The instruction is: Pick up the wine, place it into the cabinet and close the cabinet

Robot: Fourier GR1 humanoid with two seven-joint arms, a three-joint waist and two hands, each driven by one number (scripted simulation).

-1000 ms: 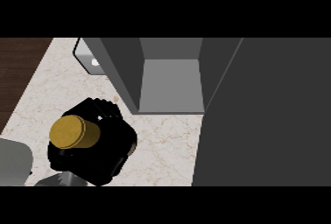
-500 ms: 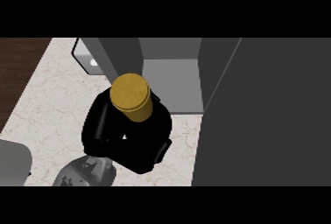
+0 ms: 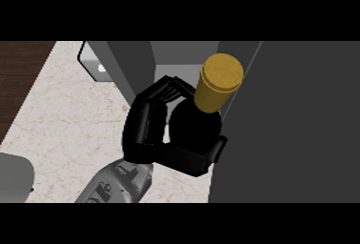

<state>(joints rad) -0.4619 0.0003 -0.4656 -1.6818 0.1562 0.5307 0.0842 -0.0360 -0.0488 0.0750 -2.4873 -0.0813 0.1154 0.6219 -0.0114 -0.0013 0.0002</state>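
The wine (image 3: 211,102) is a black bottle with a gold cap, held off the counter (image 3: 67,119) in one black hand (image 3: 158,138) whose grey forearm (image 3: 116,183) comes in from the lower edge of the head view. Which of the robot's two hands this is cannot be told from the view alone; it enters left of centre. Its fingers (image 3: 158,97) are curled round the dark body of the bottle, with the thumb side closing on it from below.

The bottle's long axis runs nearly upright toward the camera, tilted slightly so that the gold cap points up and toward the far right, while the black body extends down and toward the hand. The cap sits at the edge of the dark cabinet door (image 3: 295,124), which fills the right side of the view, and just in front of the open grey cabinet (image 3: 179,59) interior. Whether the bottle touches the door cannot be told.

No label, brand or writing can be read on the bottle.

A pale grey object (image 3: 95,66) lies at the far edge of the counter, left of the cabinet, and a grey shape (image 3: 14,176) shows at the near left edge.
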